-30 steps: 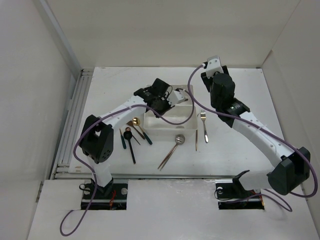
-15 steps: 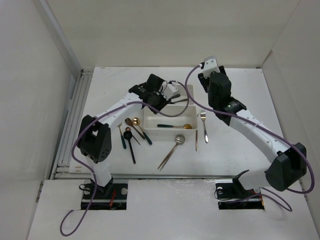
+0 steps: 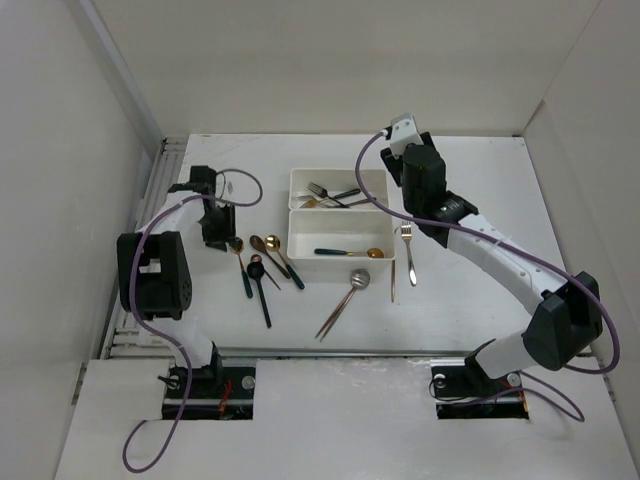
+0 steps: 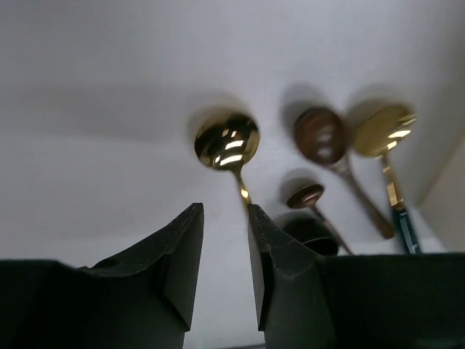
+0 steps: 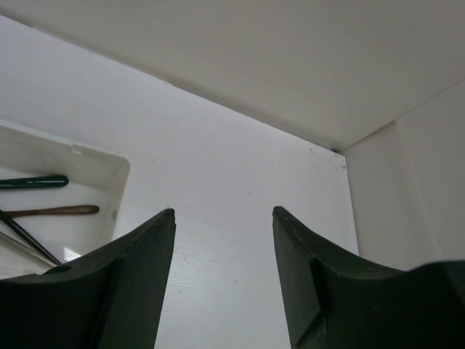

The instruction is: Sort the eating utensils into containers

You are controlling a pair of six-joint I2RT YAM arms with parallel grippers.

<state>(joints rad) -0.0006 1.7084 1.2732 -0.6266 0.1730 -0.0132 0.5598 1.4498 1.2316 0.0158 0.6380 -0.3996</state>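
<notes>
Two white containers lie side by side mid-table: the far tray [image 3: 297, 180] holds several forks, the near tray [image 3: 300, 240] one gold spoon with a green handle [image 3: 348, 252]. Loose utensils lie left of the trays: a gold spoon [image 3: 237, 245] [image 4: 227, 142], a copper spoon [image 4: 320, 136], a gold green-handled spoon [image 4: 383, 131] and a black spoon [image 3: 256, 270]. My left gripper [image 3: 218, 235] [image 4: 224, 211] hovers low just behind the gold spoon, open by a narrow gap with nothing between the fingers. My right gripper [image 3: 397, 162] [image 5: 224, 211] is open and empty beside the far tray [image 5: 109, 174].
A silver spoon [image 3: 359, 279], a thin copper utensil [image 3: 393, 280] and a silver fork [image 3: 407, 236] lie in front of and to the right of the trays. White walls close in the table on three sides. Purple cables loop along both arms.
My left arm has swung away from the trays to the left, down over the loose spoons. A green-handled spoon now lies in the near tray. My right arm has shifted slightly to the left.
</notes>
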